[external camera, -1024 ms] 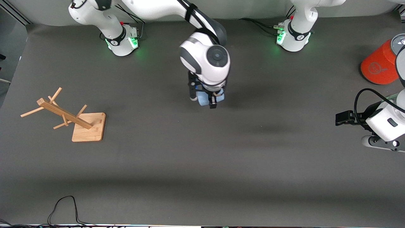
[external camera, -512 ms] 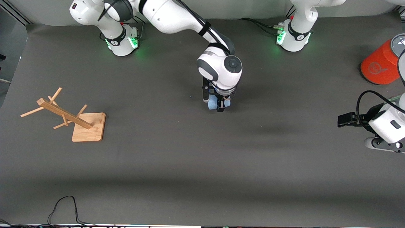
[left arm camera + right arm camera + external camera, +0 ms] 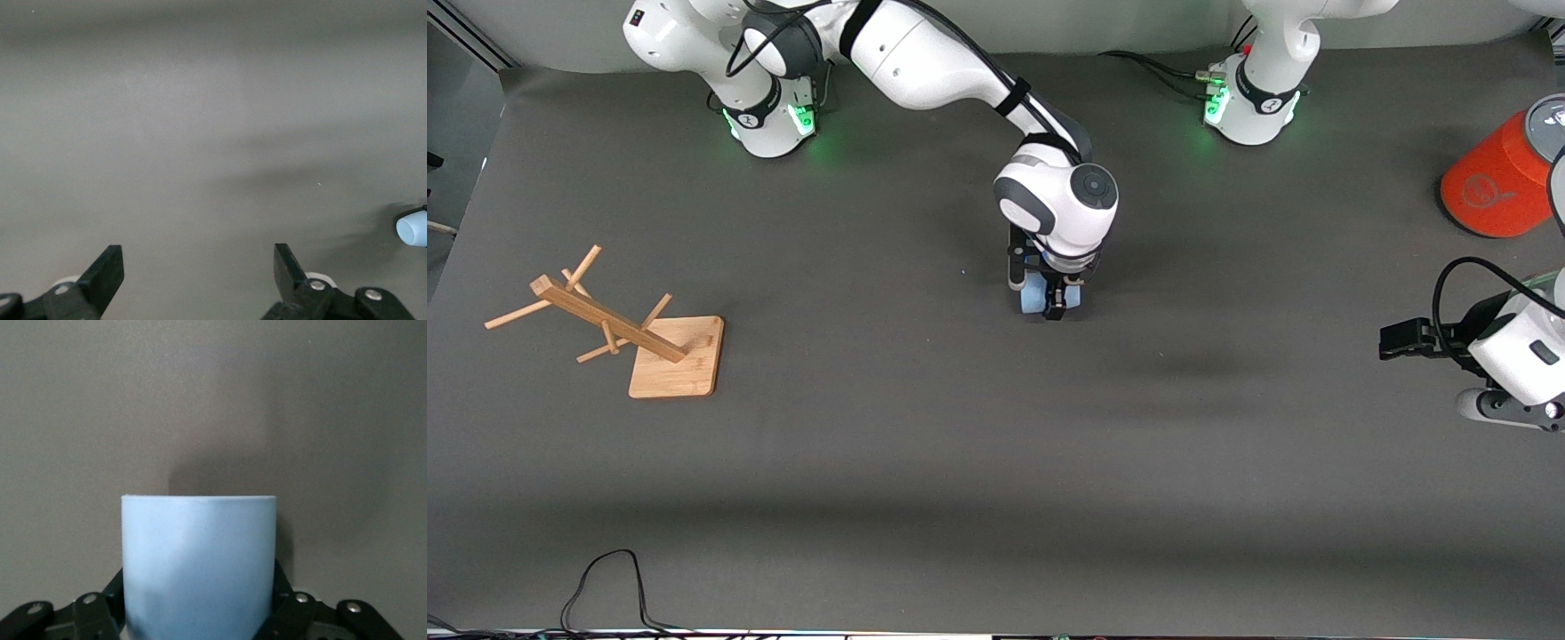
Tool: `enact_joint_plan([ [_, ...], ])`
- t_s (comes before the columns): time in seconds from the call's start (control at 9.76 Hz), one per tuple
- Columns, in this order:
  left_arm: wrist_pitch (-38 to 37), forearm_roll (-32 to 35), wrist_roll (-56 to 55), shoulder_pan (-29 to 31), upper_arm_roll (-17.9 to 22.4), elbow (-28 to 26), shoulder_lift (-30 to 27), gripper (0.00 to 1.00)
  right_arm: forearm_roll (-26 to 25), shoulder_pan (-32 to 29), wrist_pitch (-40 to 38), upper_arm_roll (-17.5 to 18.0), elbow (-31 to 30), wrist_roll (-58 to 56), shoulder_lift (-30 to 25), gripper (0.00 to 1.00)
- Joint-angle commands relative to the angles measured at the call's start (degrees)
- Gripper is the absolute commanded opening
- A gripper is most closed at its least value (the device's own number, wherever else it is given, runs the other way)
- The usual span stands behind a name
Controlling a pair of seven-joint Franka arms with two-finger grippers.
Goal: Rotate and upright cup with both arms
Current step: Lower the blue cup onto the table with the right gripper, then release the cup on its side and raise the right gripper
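Note:
The pale-blue cup (image 3: 1034, 299) is held in my right gripper (image 3: 1047, 299) low over the middle of the dark mat. In the right wrist view the cup (image 3: 199, 560) fills the space between the black fingers (image 3: 288, 597), which press on its sides, and its flat end points away from the camera. My left gripper (image 3: 1398, 339) waits open and empty over the left arm's end of the table. In the left wrist view its fingers (image 3: 107, 273) stand wide apart over bare mat, and the cup (image 3: 411, 228) shows small at the frame's edge.
A large orange can with a grey lid (image 3: 1489, 191) lies at the left arm's end of the table. A wooden peg rack on a square base (image 3: 663, 351) stands at the right arm's end. A black cable (image 3: 605, 578) lies near the front edge.
My right arm has carried the cup toward the left arm's end of the table and lower over the mat. My left gripper has shifted slightly.

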Motion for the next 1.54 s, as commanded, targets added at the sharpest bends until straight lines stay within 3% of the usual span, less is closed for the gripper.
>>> enact_joint_plan([
  [0.0,-0.15,-0.49,0.6,-0.26,0.21,0.35,0.05,1.0,-1.43,1.01,0.75,-0.87,1.94,2.59,1.59,1.0],
  [0.41,-0.68,-0.57,0.07,-1.05,-0.14,0.44,-0.13,1.0,-1.26,0.14,0.75,-0.96,1.94,1.19,0.72,1.0],
  [0.61,-0.85,-0.57,0.07,-1.05,-0.14,0.35,-0.13,1.0,0.32,-0.65,-0.21,-0.87,1.25,-1.28,-2.52,1.0],
  [1.02,-1.03,-0.57,0.07,-1.14,-0.23,0.35,-0.13,1.0,1.46,-0.57,-12.14,-0.69,0.8,-3.03,-8.5,1.0],
  [1.23,-1.03,-0.57,-0.37,-1.67,-0.84,0.44,-0.3,1.0,4.62,-1.09,-23.61,-1.22,0.71,-13.08,-15.07,1.0],
  [1.43,-1.21,-0.49,-0.63,-2.8,-1.46,0.44,-0.57,1.0,5.25,-5.64,-33.3,-1.31,-0.16,-25.82,-22.46,1.0],
])
